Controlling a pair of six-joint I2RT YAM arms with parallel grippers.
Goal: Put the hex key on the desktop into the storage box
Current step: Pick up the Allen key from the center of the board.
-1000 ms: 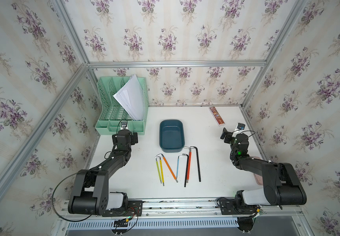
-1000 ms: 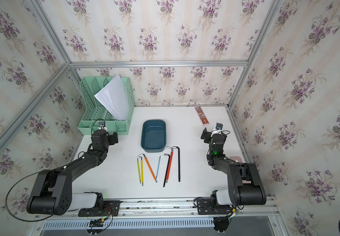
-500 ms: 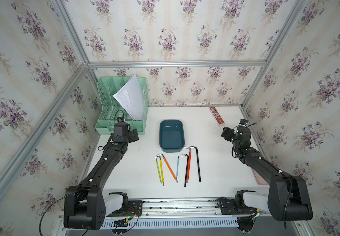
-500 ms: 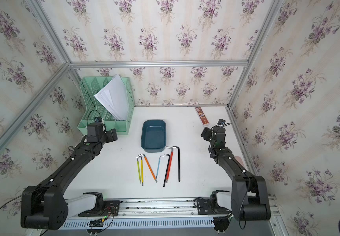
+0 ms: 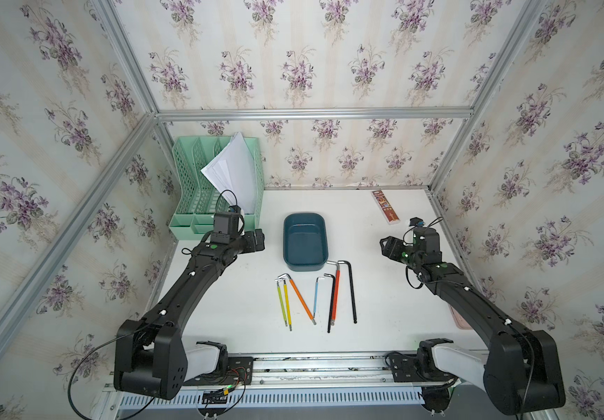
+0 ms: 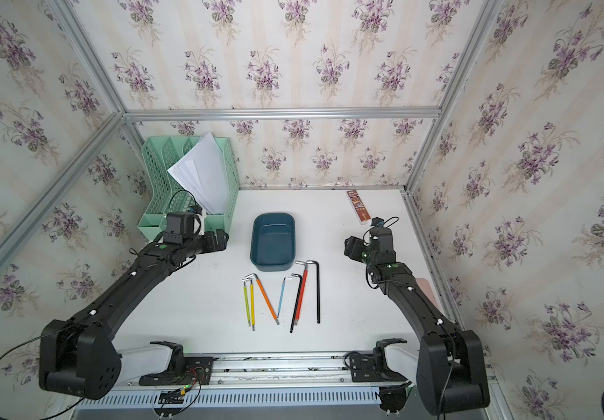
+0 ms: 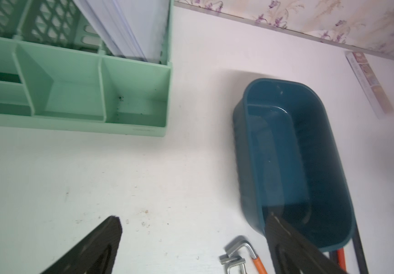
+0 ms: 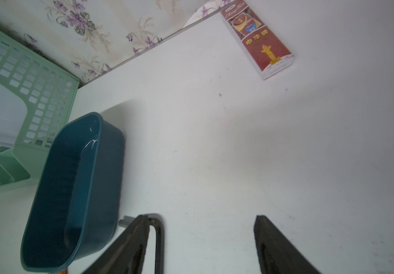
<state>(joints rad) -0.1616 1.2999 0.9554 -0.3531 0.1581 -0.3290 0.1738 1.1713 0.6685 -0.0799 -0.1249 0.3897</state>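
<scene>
Several hex keys lie side by side on the white desktop [image 5: 387,312] just in front of the storage box [image 5: 304,242]: a green [image 5: 281,302], a yellow [image 5: 287,303], an orange [image 5: 301,296], a light blue [image 5: 316,294], a black [image 5: 331,302], a red [image 5: 336,291] and a long black one [image 5: 351,291]. The teal box holds nothing. My left gripper [image 7: 193,217] hovers open left of the box. My right gripper [image 8: 201,217] hovers open right of the box, the long black key's bend [image 8: 159,227] beside one finger. Neither gripper holds anything.
A mint-green file rack [image 5: 187,189] with white papers stands at the back left. A slim red-brown packet [image 5: 385,206] lies at the back right. A pink case [image 5: 458,320] lies under the right arm by the right rail.
Both arms have shifted a little from an already outstretched pose. The left gripper has swung right toward the box; the right gripper has shifted left toward the keys.
</scene>
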